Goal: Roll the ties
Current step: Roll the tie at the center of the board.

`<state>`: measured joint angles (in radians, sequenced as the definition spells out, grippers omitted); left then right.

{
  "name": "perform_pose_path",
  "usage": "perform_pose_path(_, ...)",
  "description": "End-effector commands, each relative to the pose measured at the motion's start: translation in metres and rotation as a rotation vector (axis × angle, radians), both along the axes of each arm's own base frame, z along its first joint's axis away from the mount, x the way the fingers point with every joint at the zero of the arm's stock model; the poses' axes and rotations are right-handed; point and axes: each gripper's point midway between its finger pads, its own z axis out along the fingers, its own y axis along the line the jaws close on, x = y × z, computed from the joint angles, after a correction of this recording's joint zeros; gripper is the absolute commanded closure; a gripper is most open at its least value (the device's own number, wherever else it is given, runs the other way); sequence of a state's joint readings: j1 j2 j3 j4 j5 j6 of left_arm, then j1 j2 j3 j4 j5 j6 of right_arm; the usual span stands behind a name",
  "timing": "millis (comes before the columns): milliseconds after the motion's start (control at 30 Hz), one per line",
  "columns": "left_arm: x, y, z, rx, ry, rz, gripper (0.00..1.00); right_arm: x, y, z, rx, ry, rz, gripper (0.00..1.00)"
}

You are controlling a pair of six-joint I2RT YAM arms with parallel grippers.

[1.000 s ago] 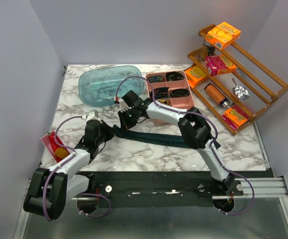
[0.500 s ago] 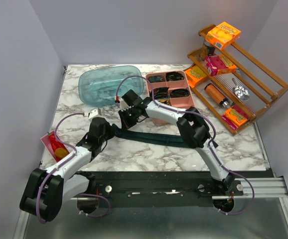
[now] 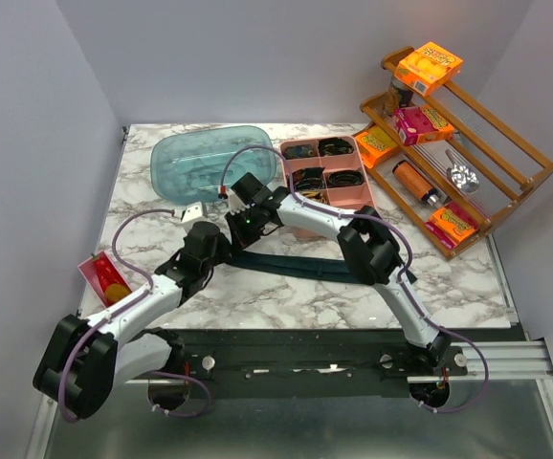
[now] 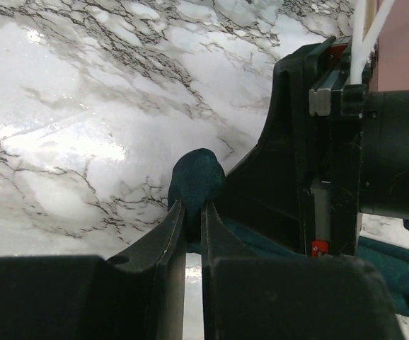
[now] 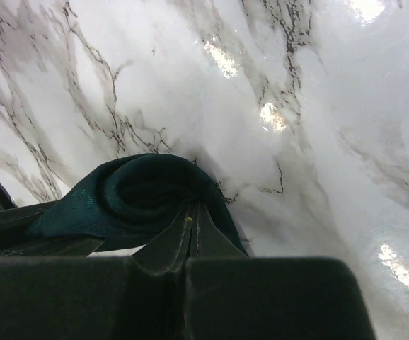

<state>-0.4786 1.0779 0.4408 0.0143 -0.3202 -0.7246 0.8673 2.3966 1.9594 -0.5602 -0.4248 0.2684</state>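
Note:
A dark teal tie (image 3: pixel 300 266) lies as a flat strip across the marble table (image 3: pixel 276 296), and its left end is curled into a small coil (image 5: pixel 144 191). My left gripper (image 3: pixel 215 245) is shut on that coiled end (image 4: pixel 199 177), with its fingers (image 4: pixel 173 234) pinching the fabric. My right gripper (image 3: pixel 245 226) sits just behind and to the right, its black body (image 4: pixel 318 156) filling the left wrist view. Its jaws (image 5: pixel 192 221) are pressed together inside the coil, with fabric wrapped over the tips. Several rolled dark ties (image 3: pixel 334 147) sit in the pink tray.
A pink compartment tray (image 3: pixel 361 198) stands behind the grippers and a translucent blue tub (image 3: pixel 210 163) stands to its left. A wooden rack (image 3: pixel 506 182) with orange and pink boxes is at the right. A red packet (image 3: pixel 104 277) lies near the left edge.
My left arm has moved right and away from the near edge, bringing its gripper and the tie's end close to the right gripper. The right gripper has barely shifted.

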Motion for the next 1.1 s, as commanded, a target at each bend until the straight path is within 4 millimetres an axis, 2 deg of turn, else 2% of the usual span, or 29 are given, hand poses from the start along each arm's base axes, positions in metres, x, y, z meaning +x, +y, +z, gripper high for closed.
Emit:
perform_pose_path(0, 0.005, 0.007, 0.008, 0.1, -0.021, 0.043, 1.0, -0.004, 0.002, -0.007, -0.025, 0.008, 0.005, 0.96)
perform_pose_path(200, 0.0, -0.006, 0.002, 0.171, -0.013, 0.016, 1.0, -0.007, 0.007, -0.008, -0.007, 0.031, 0.007, 0.96)
perform_pose_path(433, -0.002, -0.013, 0.0, 0.224, -0.018, 0.016, 1.0, -0.011, 0.009, -0.008, 0.003, 0.052, 0.009, 0.96)
perform_pose_path(700, -0.006, -0.002, 0.0, 0.311, -0.001, 0.034, 1.0, -0.009, 0.007, -0.002, 0.005, 0.047, -0.006, 0.96)
perform_pose_path(900, -0.011, 0.011, 0.003, 0.409, 0.023, 0.072, 1.0, 0.003, -0.005, 0.023, 0.014, -0.004, -0.045, 0.96)
perform_pose_path(1067, -0.012, 0.016, 0.007, 0.501, 0.043, 0.104, 1.0, 0.015, -0.026, 0.046, 0.023, -0.041, -0.088, 0.96)
